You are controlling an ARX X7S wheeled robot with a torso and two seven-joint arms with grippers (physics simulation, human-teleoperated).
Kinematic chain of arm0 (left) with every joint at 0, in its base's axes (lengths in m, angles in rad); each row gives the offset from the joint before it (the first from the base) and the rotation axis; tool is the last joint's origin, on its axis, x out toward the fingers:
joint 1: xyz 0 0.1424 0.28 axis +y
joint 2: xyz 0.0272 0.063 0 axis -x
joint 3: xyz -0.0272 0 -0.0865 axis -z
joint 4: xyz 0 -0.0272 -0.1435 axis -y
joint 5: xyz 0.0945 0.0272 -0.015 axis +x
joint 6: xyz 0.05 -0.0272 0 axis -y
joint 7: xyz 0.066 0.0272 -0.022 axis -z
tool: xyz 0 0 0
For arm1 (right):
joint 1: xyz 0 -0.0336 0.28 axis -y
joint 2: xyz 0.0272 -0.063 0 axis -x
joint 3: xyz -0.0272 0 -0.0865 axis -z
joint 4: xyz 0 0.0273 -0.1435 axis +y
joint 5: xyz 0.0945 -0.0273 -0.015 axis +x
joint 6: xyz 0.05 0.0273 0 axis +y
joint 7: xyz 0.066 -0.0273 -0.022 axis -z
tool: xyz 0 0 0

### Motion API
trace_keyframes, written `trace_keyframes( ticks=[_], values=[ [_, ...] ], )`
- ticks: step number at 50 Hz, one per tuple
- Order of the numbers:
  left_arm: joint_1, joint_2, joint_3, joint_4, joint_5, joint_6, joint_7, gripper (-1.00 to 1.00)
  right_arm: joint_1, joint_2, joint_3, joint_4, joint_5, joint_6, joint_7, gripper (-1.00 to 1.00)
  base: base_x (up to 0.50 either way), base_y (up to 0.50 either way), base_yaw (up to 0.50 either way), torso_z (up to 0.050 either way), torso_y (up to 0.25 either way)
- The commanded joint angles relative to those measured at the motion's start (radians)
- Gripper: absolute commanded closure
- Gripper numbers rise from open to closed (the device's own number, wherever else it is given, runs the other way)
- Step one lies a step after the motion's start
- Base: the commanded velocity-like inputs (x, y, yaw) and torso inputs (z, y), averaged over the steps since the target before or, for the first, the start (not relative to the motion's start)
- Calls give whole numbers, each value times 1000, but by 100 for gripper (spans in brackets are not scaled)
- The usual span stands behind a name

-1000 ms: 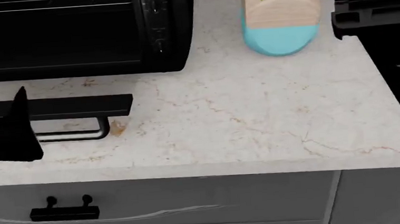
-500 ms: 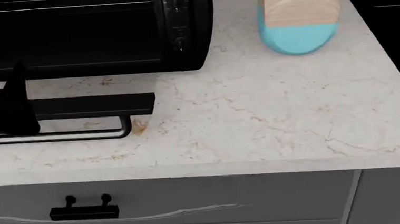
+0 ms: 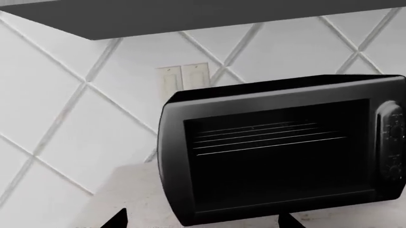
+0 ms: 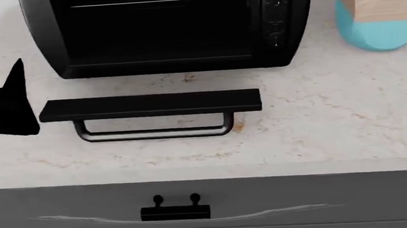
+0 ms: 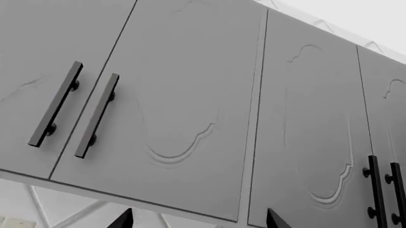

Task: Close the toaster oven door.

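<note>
On the worktop (image 4: 320,132), toaster oven door (image 4: 149,105) lies flat and open, bar handle (image 4: 154,131) nearest, toaster oven (image 4: 169,27) behind it. Left tool (image 4: 5,106) just left of the door, spread wide. Right tool (image 5: 197,221) faces upper cabinets (image 5: 190,104), wide too.

From my seat: marble tabletop (image 4: 334,132), blue-and-wood plant pot (image 4: 379,13) far right, grey drawer with black pull (image 4: 175,210) near, grey wall cabinets (image 5: 190,95) overhead.
</note>
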Motion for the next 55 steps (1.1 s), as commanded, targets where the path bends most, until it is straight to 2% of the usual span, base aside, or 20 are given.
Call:
trace_keyframes(
  ticks=[1,8,23,43,55],
  values=[
    [3,-4,3,2,-4,3,1,-100,1,3,6,0,32,1,18,-100,0,500,0,0,0],
    [3,-7,7,0,-4,8,1,-100,-7,7,17,-3,50,-1,29,-100,0,500,0,0,0],
    [1,-6,6,3,-13,4,-4,-100,4,4,40,4,97,14,57,-100,0,0,0,0,0],
    [12,-12,-3,-3,-20,22,-3,-100,29,26,29,15,195,18,139,-100,268,128,0,0,0],
    [4,-11,17,12,-25,8,-7,-100,10,42,79,18,255,9,172,-100,274,74,0,0,0]
  ],
)
